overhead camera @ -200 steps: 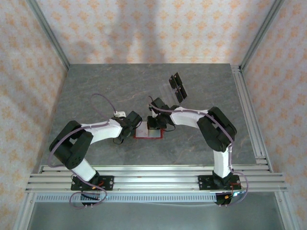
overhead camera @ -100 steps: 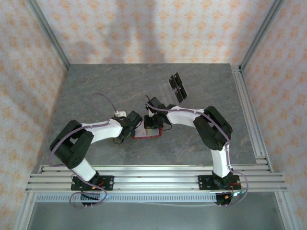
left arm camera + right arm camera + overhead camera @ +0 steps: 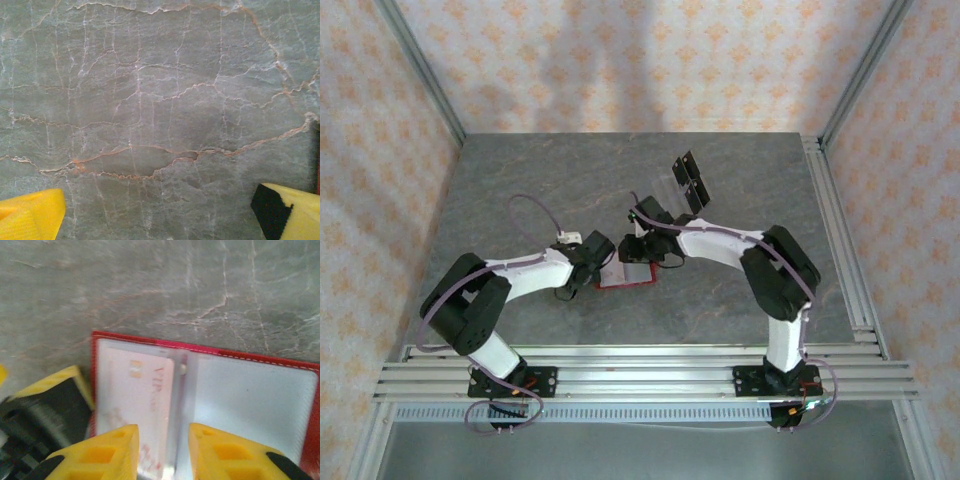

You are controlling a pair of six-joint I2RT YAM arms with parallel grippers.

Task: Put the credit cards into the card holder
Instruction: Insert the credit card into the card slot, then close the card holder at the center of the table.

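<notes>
Loosened just now, the right gripper [image 3: 162,432] hangs with jaws slightly apart above the grey marbled bench [image 3: 540,190]. The open red folding card holder [image 3: 255,395] has a pale pink credit card [image 3: 140,390] in its nine-o'clock pocket, apparently delivered. The left gripper [image 3: 157,210] gapes wide.

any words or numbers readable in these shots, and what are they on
"VIP": printed on the pale pink card lying in the left half of the open red card holder, seen from the right wrist.
Smaller print beside "VIP" and more marks toward the card's lower edge: too blurred to read.
Nothing else legible anywhere in the pictures.
</notes>
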